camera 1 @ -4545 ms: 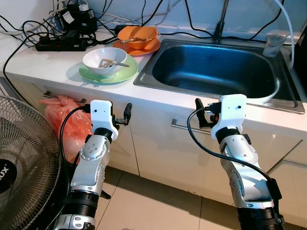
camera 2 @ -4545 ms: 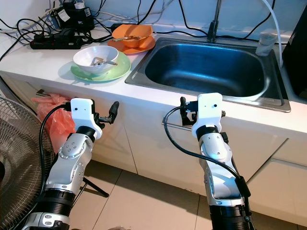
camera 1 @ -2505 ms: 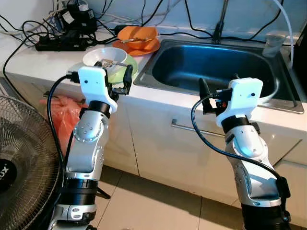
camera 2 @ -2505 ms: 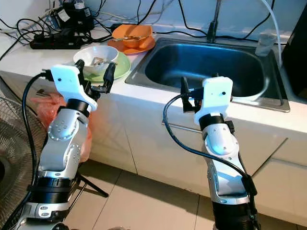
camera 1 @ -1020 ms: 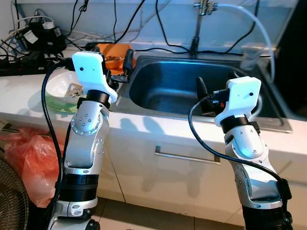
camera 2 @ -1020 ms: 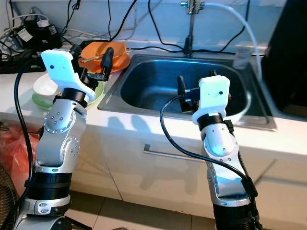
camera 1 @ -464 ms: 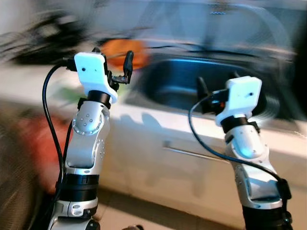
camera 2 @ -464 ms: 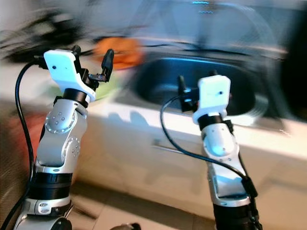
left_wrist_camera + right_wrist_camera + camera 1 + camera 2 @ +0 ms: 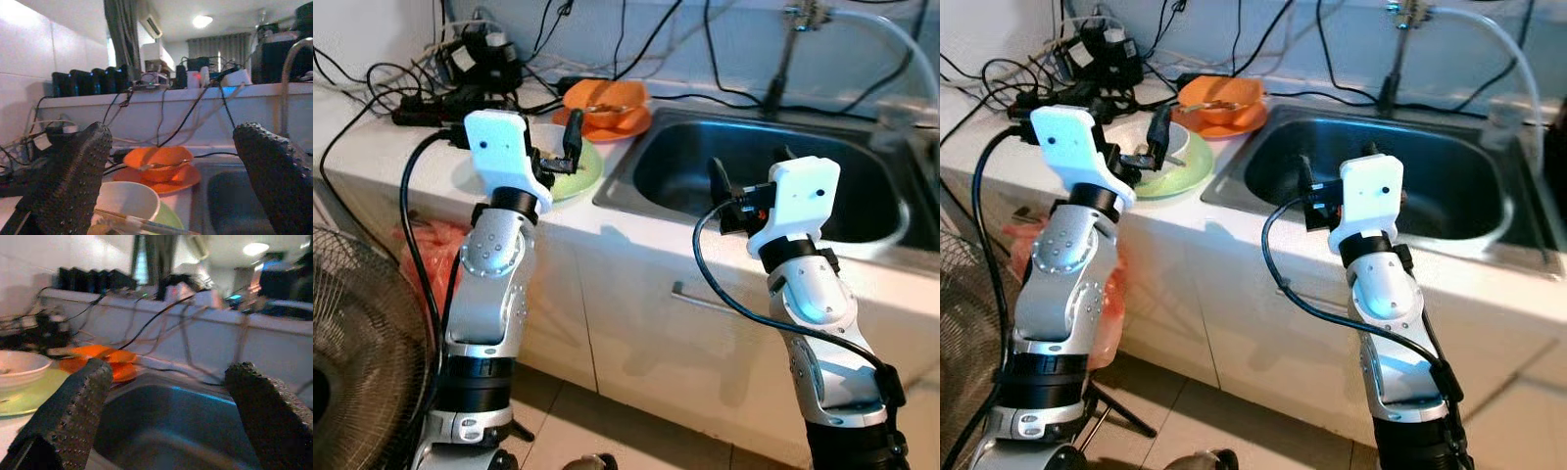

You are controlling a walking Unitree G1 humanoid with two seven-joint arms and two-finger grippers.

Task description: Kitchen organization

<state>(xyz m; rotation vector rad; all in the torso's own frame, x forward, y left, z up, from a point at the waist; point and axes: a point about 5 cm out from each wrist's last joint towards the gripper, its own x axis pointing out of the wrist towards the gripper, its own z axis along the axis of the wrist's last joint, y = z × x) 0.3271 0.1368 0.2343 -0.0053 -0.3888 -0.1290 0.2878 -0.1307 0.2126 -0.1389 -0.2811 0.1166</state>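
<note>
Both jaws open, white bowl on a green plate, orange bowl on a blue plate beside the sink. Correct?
Not quite. The orange bowl sits on an orange plate, not a blue one, as the left eye view shows. The rest holds: white bowl, green plate, sink, both jaws open.

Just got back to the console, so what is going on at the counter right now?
The robot stands at the kitchen counter with both arms raised. The left gripper is open and empty, held up in front of the white bowl on its green plate. The right gripper is open too, at the near edge of the sink. An orange bowl on an orange plate sits farther back. Nothing is picked up yet.
</note>
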